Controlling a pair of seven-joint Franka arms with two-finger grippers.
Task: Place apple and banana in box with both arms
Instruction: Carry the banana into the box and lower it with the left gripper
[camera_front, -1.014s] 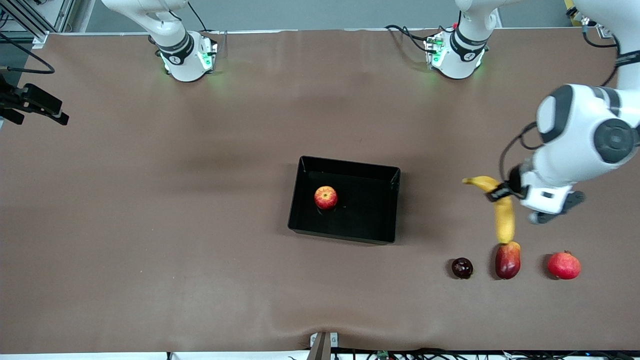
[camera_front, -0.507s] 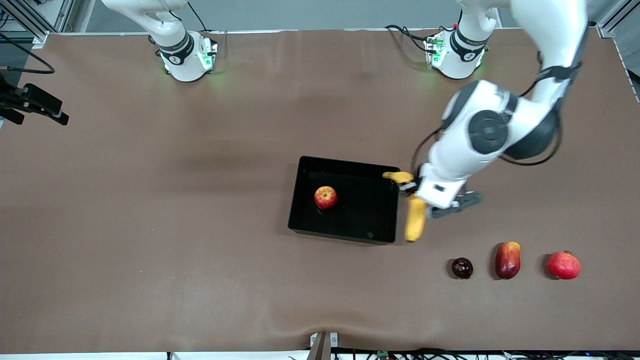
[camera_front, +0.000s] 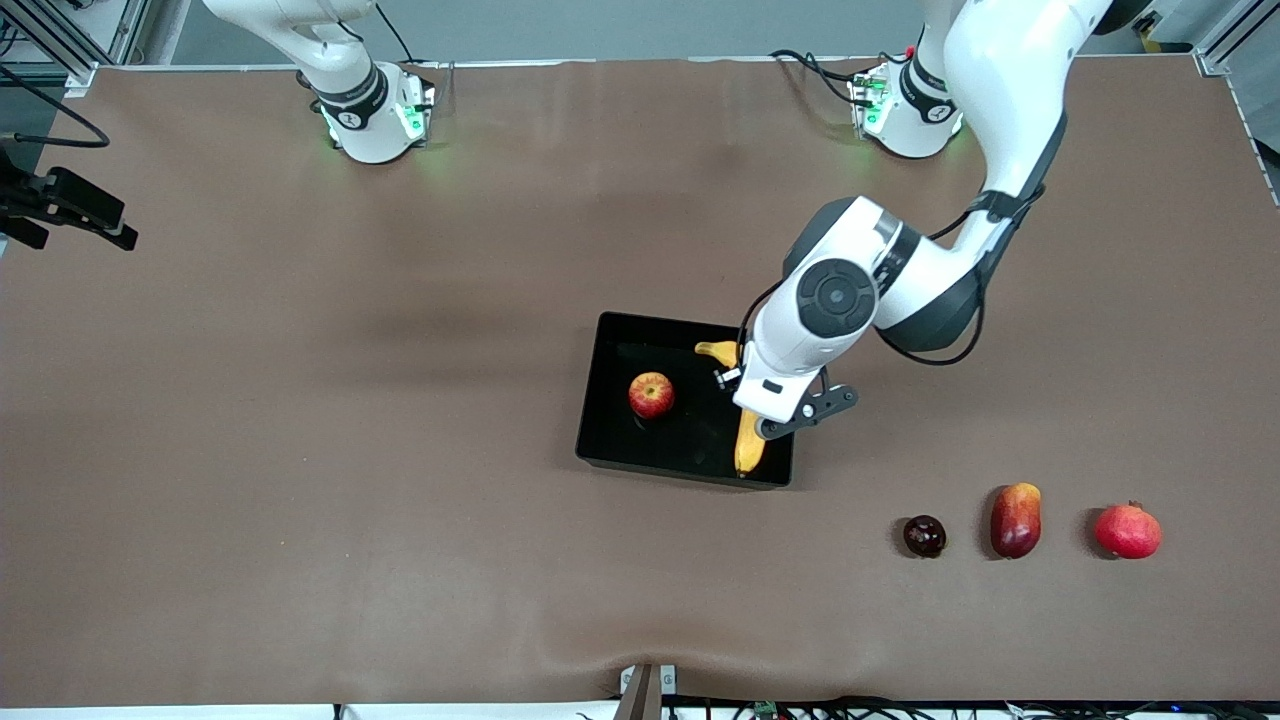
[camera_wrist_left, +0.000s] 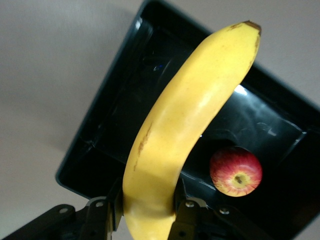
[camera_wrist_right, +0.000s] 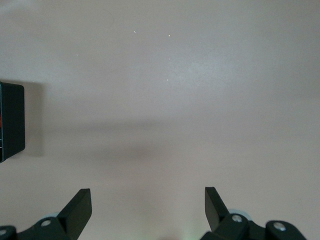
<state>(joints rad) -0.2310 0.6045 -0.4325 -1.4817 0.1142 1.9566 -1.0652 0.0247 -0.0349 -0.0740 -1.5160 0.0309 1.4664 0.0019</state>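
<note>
1 of the 2 fruits is already home: the apple (camera_front: 651, 395), small, round, red with yellow speckling, is sitting on the floor of the box (camera_front: 610, 400), toward the right arm's end of it. The banana (camera_front: 747, 440) is hanging in the air over the box's other end, so only lowering and release look to be left. The left gripper (camera_front: 742, 392) is pinching the banana around its middle, jaws clamped on its smooth, waxy yellow skin, the long curved body held roughly level above the tray. The box is a shallow, glossy black plastic rectangle with low walls, mirroring the light. The right gripper (camera_wrist_right: 145, 210) is waiting with jaws spread wide over bare brown bench (camera_front: 300, 450), whose matte covering is wrinkling slightly.
</note>
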